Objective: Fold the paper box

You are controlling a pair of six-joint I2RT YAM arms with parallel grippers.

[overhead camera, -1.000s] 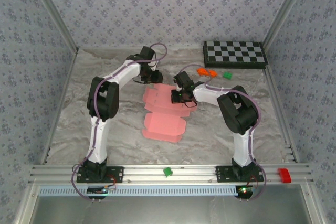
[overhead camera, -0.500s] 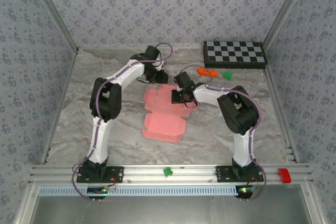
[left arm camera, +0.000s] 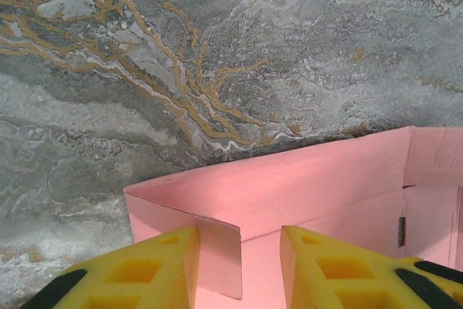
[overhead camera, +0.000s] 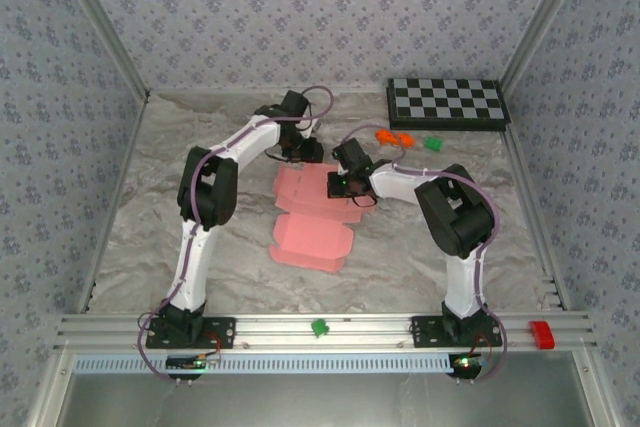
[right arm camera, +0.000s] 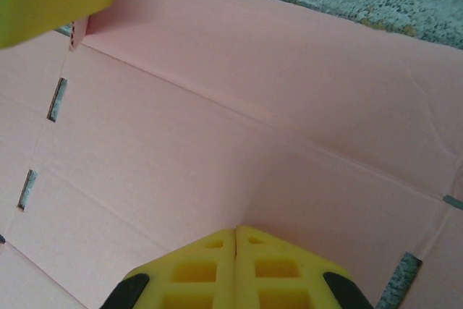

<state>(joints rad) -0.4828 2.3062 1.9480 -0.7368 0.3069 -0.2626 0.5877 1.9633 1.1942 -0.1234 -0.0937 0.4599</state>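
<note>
At frame centre, your right pincer, closed and empty, pins the paper box; left pincer, half-open, straddles the raised corner flap. Close squarely on it, fold inward slowly.

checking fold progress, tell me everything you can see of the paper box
The paper box is thin salmon-pink card, a die-cut sheet with creases, slots and flaps, lying mostly flat mid-table on the marble top. Its far edge is folded up as a wall, and a small side flap stands between the parted fingers of the left gripper. The right gripper, shut, points at the inner panel near a crease; contact is unclear.
</note>
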